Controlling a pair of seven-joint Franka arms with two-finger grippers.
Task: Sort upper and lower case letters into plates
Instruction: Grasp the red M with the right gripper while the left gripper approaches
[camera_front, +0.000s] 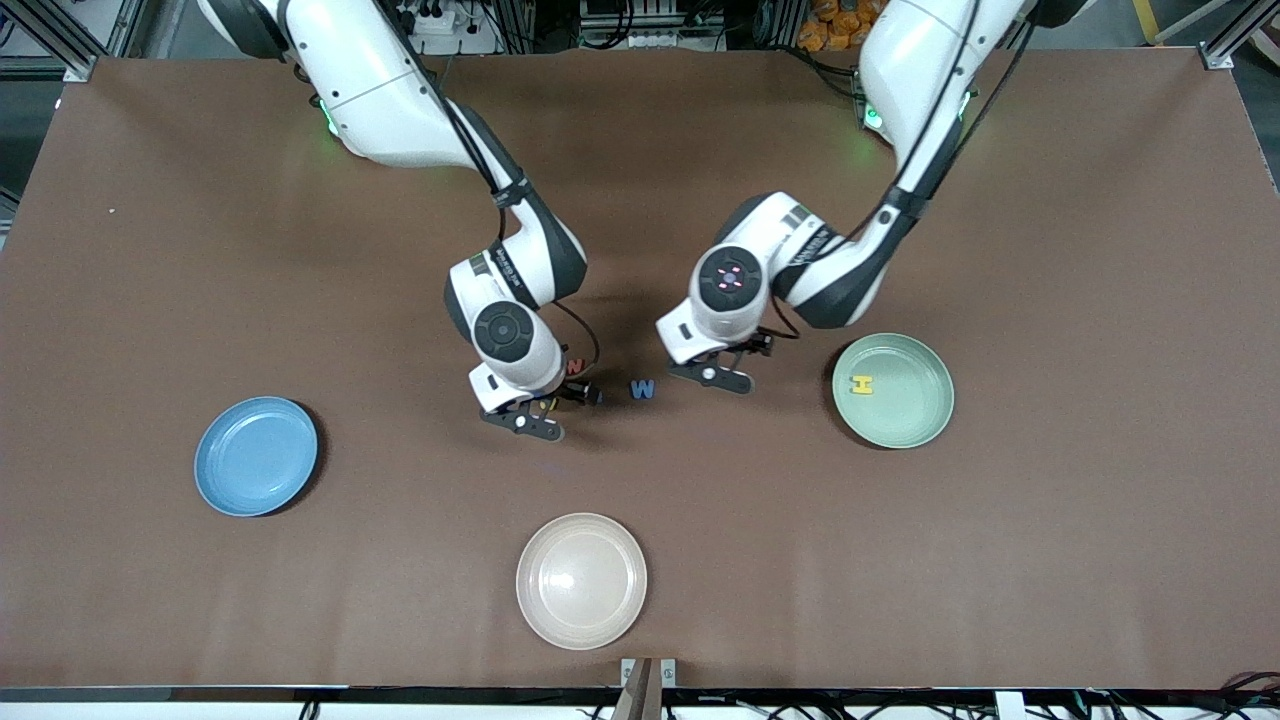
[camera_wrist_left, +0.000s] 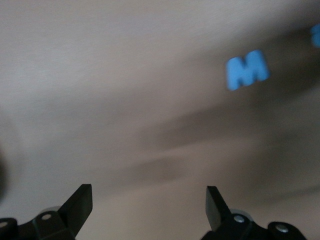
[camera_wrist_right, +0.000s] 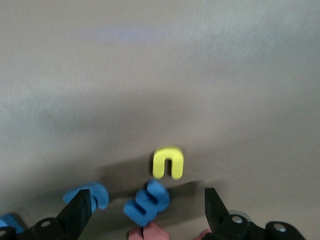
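Nearest the front camera, a cream plate sits empty. Mid-desk, small flat letters, likely light and stiff, best pinched by their edges: blue W between the open right pincer and open left pincer; yellow H in the green plate.

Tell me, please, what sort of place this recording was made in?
Probably a robotics lab. Two arms stand at a brown table framed by aluminium rails, with cables along its edge, and the only props are three plates, such as the green plate, and toy letters such as the W.
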